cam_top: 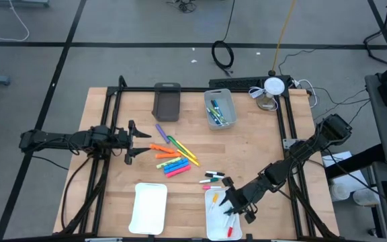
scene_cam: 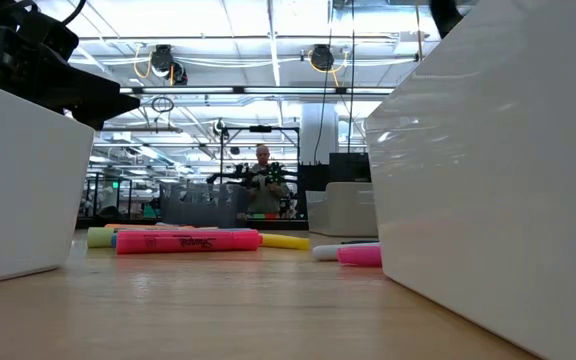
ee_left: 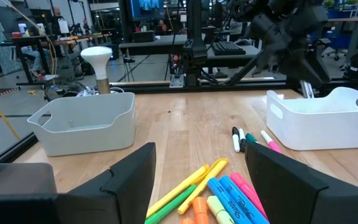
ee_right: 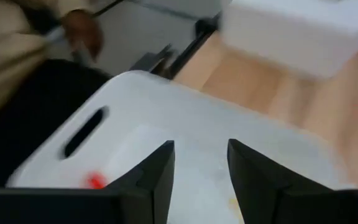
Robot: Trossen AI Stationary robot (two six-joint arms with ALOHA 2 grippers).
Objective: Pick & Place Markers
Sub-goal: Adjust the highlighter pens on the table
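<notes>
While its two dark fingers stand parted with nothing visible between them, the right gripper [cam_top: 232,207] hangs over the white plastic tray [cam_top: 210,225] at the table's five o'clock; the right wrist view shows the gap between the fingers empty above the tray floor. A red-capped marker [ee_right: 94,182] already lies in that tray, beside a thin white-barrelled one [cam_top: 215,199]. I judge this the release step of one placement, the drop just made or being made.

Outward from there, a few thin white pens with dark caps [cam_top: 213,176] lie on the wood just at eleven o'clock of the gripper. The main cluster of chunky markers [cam_top: 172,159], orange, yellow, blue, pink, green and purple, sits near the table's centre. More markers rest in the grey bin [cam_top: 228,99] at one o'clock. A second white tray [cam_top: 149,208] at seven o'clock looks empty.

The left gripper [cam_top: 134,142] waits at nine o'clock, fingers spread wide and holding nothing, facing the cluster.

Next, the right arm probably needs to lift clear of the tray and reach for the nearest thin pens.
</notes>
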